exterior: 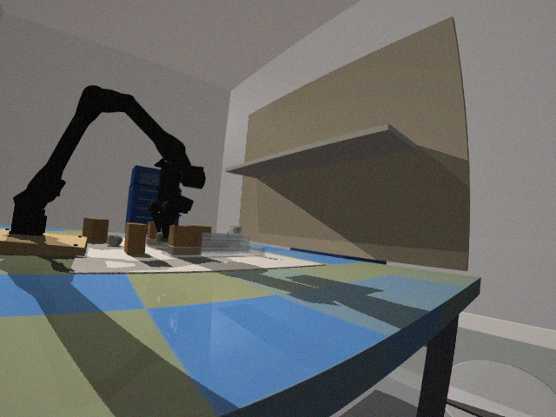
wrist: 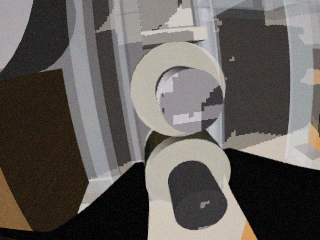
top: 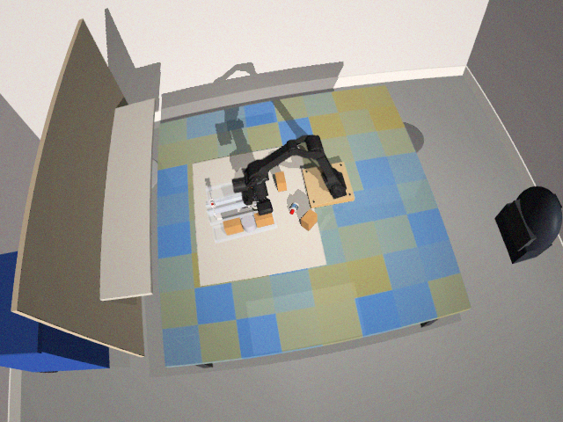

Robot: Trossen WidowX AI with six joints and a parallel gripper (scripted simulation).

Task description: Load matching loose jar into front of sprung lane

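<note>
My gripper [wrist: 184,164] [exterior: 164,236] is shut on a jar with a pale ring-shaped top and dark centre; this held jar [wrist: 154,170] is upright. The lane jar [wrist: 144,92], with a matching pale rim and greyer centre, stands directly beyond it in the clear-walled lane. In the wrist view the two rims meet or nearly meet. The pale pusher plate [wrist: 175,35] is just behind the lane jar. The held jar's base and the low front stop are hidden, so I cannot tell whether the jar touches the lane floor. In the top view the arm covers both jars.
A clear side lane holds orange blocks [top: 233,225] [top: 264,220] and a wide grey jar [top: 248,222] between them. A small red-ended jar [top: 293,207] [exterior: 114,240] lies in front of the rack. Orange blocks [top: 280,181] [top: 309,220] stand nearby. A shelf [top: 129,200] overhangs behind.
</note>
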